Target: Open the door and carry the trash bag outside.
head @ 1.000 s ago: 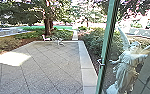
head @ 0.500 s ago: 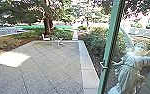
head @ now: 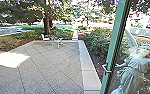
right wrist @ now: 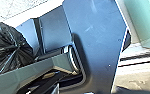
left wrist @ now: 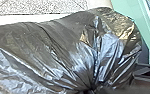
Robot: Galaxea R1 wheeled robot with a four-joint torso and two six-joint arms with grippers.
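One shiny black plastic bag [left wrist: 66,50], one green door frame [head: 115,42].
One pale winged statue [head: 134,68]; how either gripper stands, I cannot tell.

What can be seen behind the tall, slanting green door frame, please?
Beyond the tall green door frame, leafy green bushes show on both sides, with a pale winged statue to its right. Whatever stands directly behind the frame itself is covered.
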